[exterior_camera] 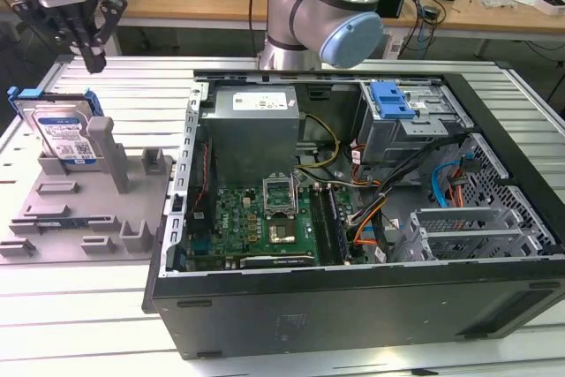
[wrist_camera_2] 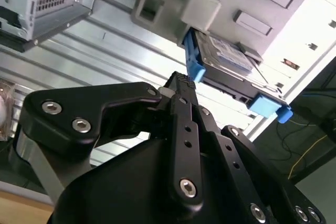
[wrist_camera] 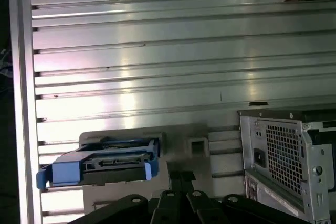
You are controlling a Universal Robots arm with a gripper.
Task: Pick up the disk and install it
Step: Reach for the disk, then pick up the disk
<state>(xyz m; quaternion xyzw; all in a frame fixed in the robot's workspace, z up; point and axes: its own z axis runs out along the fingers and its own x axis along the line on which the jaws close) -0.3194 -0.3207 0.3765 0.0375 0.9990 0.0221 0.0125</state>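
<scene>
The disk is a silver drive with a white-and-blue label in a bright blue frame. It stands on edge, leaning in the grey fixture plate at the exterior view's left. My gripper hangs above and slightly behind the disk, apart from it, fingers shut with nothing between them. In the second wrist view the black fingertips meet and point toward the disk. In the first wrist view the disk lies just beyond the gripper.
An open computer case lies on the ribbed aluminium table, right of the fixture in the exterior view. Its drive bay holds a blue latch piece, with cables and a motherboard nearby. Desks with clutter stand behind.
</scene>
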